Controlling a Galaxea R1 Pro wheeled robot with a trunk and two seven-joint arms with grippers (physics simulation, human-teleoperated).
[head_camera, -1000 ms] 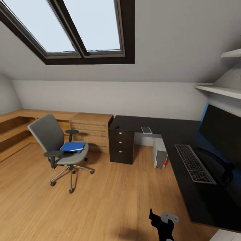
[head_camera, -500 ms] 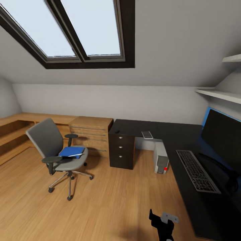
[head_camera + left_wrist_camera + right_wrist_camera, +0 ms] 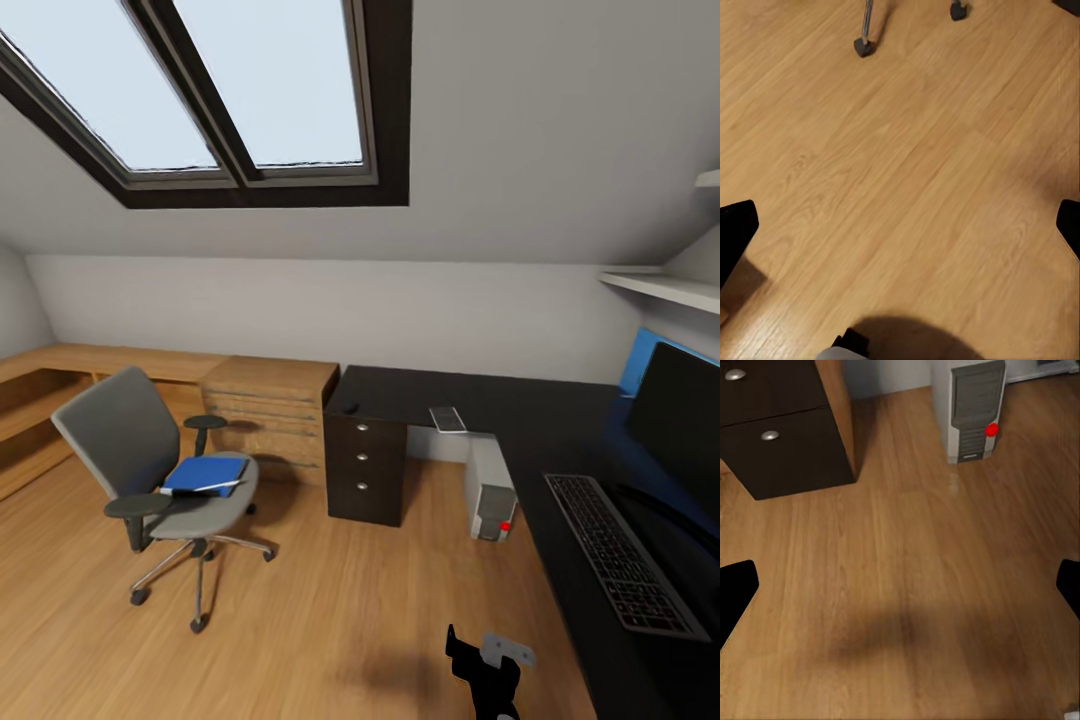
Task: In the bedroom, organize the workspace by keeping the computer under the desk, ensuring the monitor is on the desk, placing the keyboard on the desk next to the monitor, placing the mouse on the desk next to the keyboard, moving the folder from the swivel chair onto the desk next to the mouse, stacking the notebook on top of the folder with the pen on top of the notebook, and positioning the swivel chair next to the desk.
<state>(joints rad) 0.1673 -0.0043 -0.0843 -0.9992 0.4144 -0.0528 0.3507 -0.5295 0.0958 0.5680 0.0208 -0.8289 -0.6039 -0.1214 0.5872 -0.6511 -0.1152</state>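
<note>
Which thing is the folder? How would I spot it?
Find the grey swivel chair standing on the wood floor, left of the black desk. The folder lies flat on its seat, the only bright-blue thing there.

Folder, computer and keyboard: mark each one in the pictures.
folder (image 3: 205, 472): head view, on its blue cover, lying on the swivel chair's seat.
computer (image 3: 972, 406): right wrist view, on its grey front panel.
keyboard (image 3: 620, 555): head view, on the dark keys near its middle.
</note>
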